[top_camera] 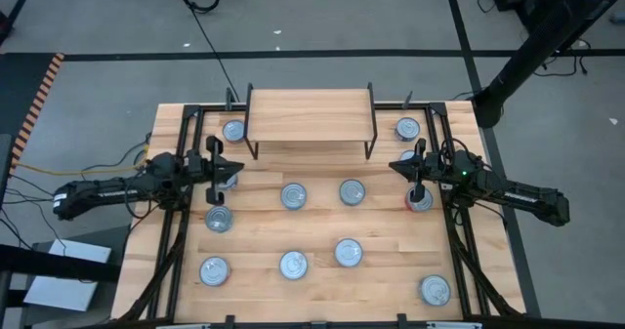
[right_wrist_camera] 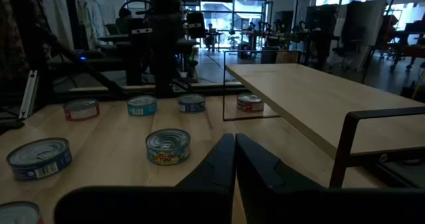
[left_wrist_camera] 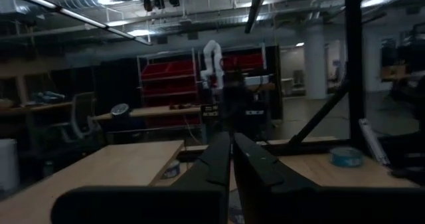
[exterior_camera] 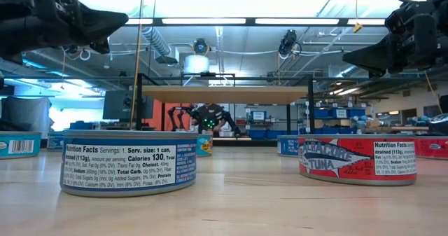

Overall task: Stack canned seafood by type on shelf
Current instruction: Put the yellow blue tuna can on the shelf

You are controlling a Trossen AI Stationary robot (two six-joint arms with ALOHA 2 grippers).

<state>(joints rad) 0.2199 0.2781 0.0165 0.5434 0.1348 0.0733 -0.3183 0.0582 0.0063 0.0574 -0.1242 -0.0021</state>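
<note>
The tins (top_camera: 294, 195) lie scattered in the high view over the slatted wooden surface (top_camera: 381, 226), silver tops up, none on the shelf (top_camera: 311, 113), which stands at the surface's twelve o'clock edge with its light plank top bare on thin black legs. One tin (top_camera: 233, 131) sits at the shelf's nine o'clock side and another (top_camera: 407, 128) at its three o'clock side. Toward six o'clock from the shelf, two tins sit side by side near the middle, and further that way a loose row of four more runs across. In the low view a blue-labelled tin (exterior_camera: 129, 162) showing nutrition facts stands nearest at about seven o'clock, and a red-labelled albacore tuna tin (exterior_camera: 357, 160) at about four o'clock. The left gripper (top_camera: 217, 170) hangs above the surface at nine o'clock from the centre, just over a tin there; in its wrist view its fingers (left_wrist_camera: 214, 167) stand nearly together with only a thin gap and hold nothing. The right gripper (top_camera: 417, 172) hangs at three o'clock, beside a red-sided tin (top_camera: 420, 200); its fingers (right_wrist_camera: 219, 161) are likewise drawn almost together, empty.
</note>
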